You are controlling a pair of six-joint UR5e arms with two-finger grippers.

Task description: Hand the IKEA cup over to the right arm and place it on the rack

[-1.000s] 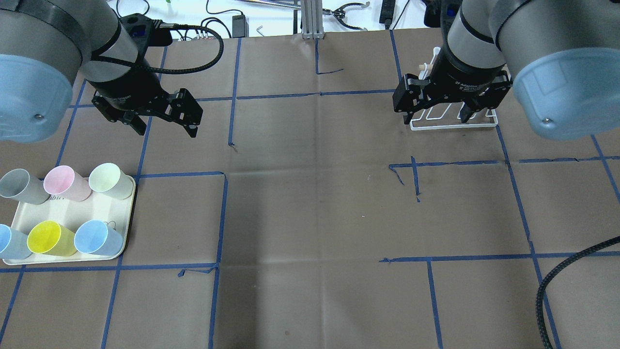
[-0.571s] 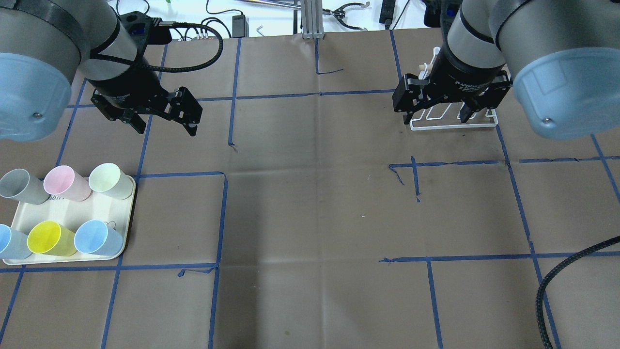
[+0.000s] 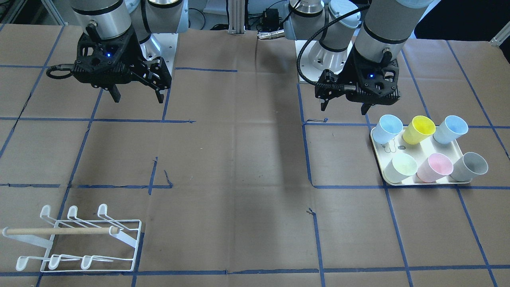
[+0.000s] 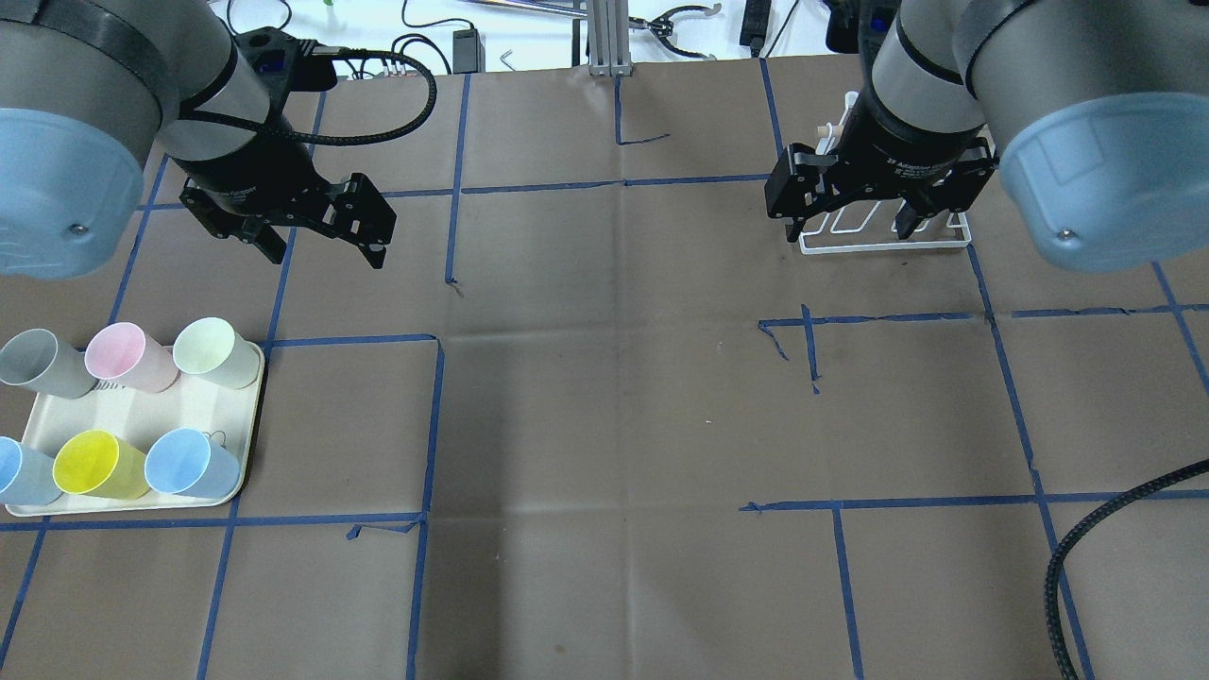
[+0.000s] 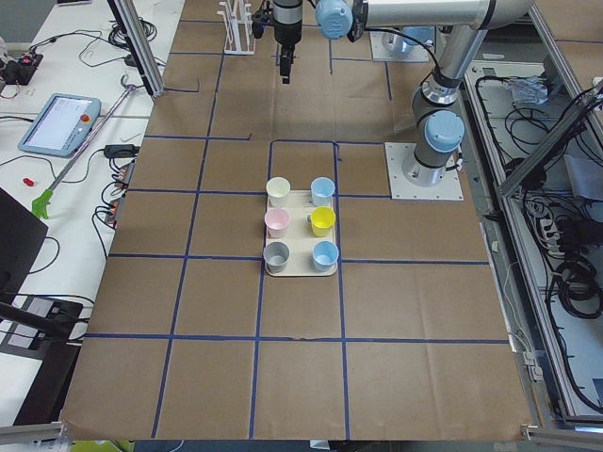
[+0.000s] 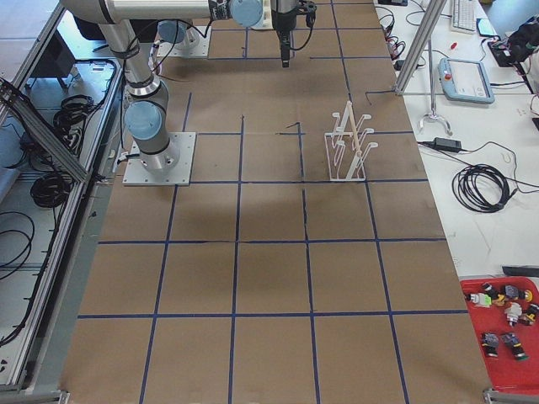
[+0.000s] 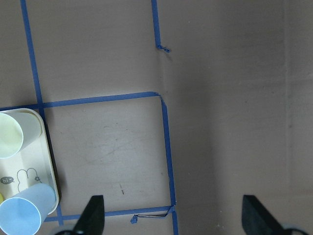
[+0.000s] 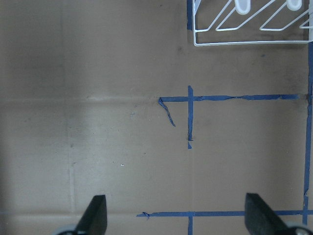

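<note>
Hovering high over the brown-papered table (image 4: 604,425), the left gripper (image 4: 326,253) hangs released, jaws spread wide with nothing between them, near the cream tray (image 4: 142,416). That tray lies in the table's left half, well in from the left edge. Six upright cups stand on it. In the far row are the grey cup (image 4: 38,364), pink cup (image 4: 127,357) and pale green cup (image 4: 212,351). In the near row, the yellow cup (image 4: 94,463) sits between the outer blue cup (image 4: 14,472) and the inner blue cup (image 4: 189,463). The right gripper (image 3: 138,97) is likewise spread and empty. It hangs nearer the robot's edge, well apart from the white rack (image 3: 59,230), which stands close to the far edge in the right half.
</note>
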